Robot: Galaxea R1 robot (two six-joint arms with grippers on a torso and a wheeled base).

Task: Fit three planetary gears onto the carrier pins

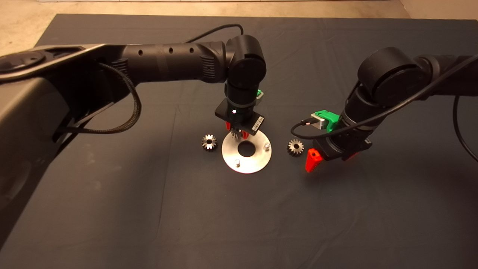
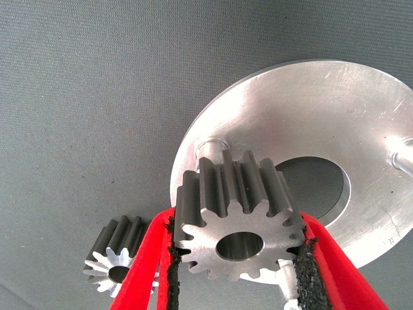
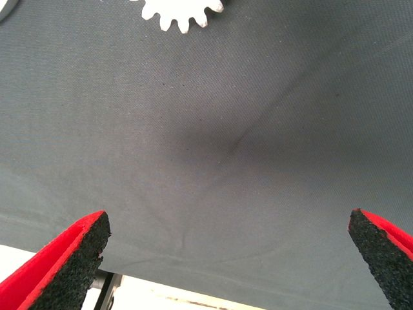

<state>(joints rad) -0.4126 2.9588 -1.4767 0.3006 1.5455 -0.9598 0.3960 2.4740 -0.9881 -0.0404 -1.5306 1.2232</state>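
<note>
1. The left gripper (image 1: 239, 133) hangs over the far rim of the carrier disc (image 1: 246, 161); its fingers (image 2: 152, 258) clamp one planetary gear (image 2: 240, 227) by the toothed rim, bore facing down, presumably so it can drop onto the pin (image 2: 211, 146) just beside it.
2. Two other pins (image 1: 266, 146) (image 1: 236, 162) stand bare; no gear appears seated yet.
3. A second gear (image 1: 209, 142) lies on the mat (image 1: 149, 209) just left of the disc; a third (image 1: 295, 147) lies to its right.
4. The right gripper (image 1: 328, 158) hovers near that third gear, fingers (image 3: 71, 248) spread wide and empty, likely staged for its own pick.
</note>
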